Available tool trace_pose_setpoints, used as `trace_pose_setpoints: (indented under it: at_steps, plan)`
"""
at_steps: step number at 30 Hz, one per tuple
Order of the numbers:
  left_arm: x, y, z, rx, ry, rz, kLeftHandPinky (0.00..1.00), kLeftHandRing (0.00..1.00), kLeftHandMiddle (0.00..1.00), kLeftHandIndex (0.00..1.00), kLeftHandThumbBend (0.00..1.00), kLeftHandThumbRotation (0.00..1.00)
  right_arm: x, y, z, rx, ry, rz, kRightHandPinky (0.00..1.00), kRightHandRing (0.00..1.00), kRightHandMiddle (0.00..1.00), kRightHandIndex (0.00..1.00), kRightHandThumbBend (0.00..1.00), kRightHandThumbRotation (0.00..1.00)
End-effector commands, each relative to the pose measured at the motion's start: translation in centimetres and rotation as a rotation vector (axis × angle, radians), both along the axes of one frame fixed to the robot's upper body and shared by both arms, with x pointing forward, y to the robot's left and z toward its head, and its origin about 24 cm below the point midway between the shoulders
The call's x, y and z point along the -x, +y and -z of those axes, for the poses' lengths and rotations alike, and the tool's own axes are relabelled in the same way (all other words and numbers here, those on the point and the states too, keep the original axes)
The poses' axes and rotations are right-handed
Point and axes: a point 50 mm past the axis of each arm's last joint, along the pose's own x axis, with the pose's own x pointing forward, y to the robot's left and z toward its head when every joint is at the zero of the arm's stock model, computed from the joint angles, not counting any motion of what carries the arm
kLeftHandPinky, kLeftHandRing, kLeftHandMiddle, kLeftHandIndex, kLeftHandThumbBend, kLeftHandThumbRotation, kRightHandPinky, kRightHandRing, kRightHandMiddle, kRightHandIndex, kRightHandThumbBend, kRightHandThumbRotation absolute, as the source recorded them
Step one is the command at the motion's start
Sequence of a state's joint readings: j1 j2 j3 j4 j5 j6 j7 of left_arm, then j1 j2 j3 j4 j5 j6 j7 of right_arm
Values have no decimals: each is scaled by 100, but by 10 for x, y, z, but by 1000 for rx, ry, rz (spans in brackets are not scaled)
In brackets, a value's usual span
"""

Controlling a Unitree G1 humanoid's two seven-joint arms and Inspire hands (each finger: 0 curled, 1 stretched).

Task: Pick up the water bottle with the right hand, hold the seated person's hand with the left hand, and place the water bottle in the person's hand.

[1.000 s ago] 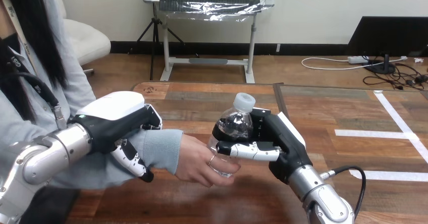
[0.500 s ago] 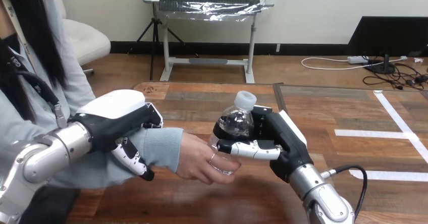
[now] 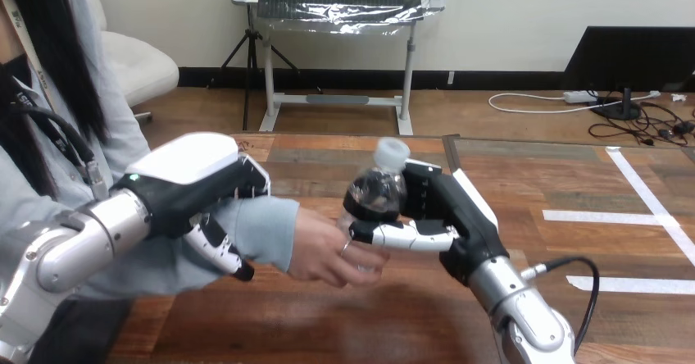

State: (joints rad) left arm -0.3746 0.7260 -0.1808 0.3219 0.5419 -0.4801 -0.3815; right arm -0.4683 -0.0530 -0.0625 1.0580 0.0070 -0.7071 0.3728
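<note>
A clear water bottle [image 3: 379, 192] with a white cap stands upright above the table's middle. My right hand [image 3: 447, 216] is shut on it, thumb across its front and fingers behind it. The person's hand [image 3: 328, 252] reaches in from the left and cups the bottle's lower part, its fingers curled round the base. My left hand [image 3: 201, 192] lies over the person's forearm in its grey sleeve, with fingers [image 3: 221, 253] curled down round the far side of the forearm.
The wooden table [image 3: 344, 323] runs across the view, with white tape strips [image 3: 623, 216] on its right part. The person sits at the left edge.
The bottle, my right hand and the person's hand have risen slightly and tilted a little left. My left hand has lifted with the forearm.
</note>
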Motion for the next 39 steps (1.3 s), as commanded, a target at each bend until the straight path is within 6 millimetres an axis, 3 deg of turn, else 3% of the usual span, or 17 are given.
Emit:
trace_pose_setpoints:
  at_steps: [1,8,17,26,39]
  plan:
    - [-12,-16,-60,74,-243,50,42,47,52,54,91,9,-25,19,-43,40,-176,-67,58,60,63,67,89,14]
    - [-9,-12,-56,67,-230,24,52,57,62,67,95,18,-26,16,-42,57,-171,-54,69,69,70,75,90,28]
    - [-6,-8,-50,68,-219,-3,57,65,72,78,99,26,-28,11,-41,71,-160,-29,75,75,75,81,93,41]
    - [-2,-3,-43,67,-196,-34,65,73,80,86,100,31,-29,6,-42,84,-161,-10,76,76,76,82,97,52]
    - [6,1,-33,75,-188,-65,80,85,88,92,100,38,-30,0,-42,73,-151,-1,76,76,76,83,98,59]
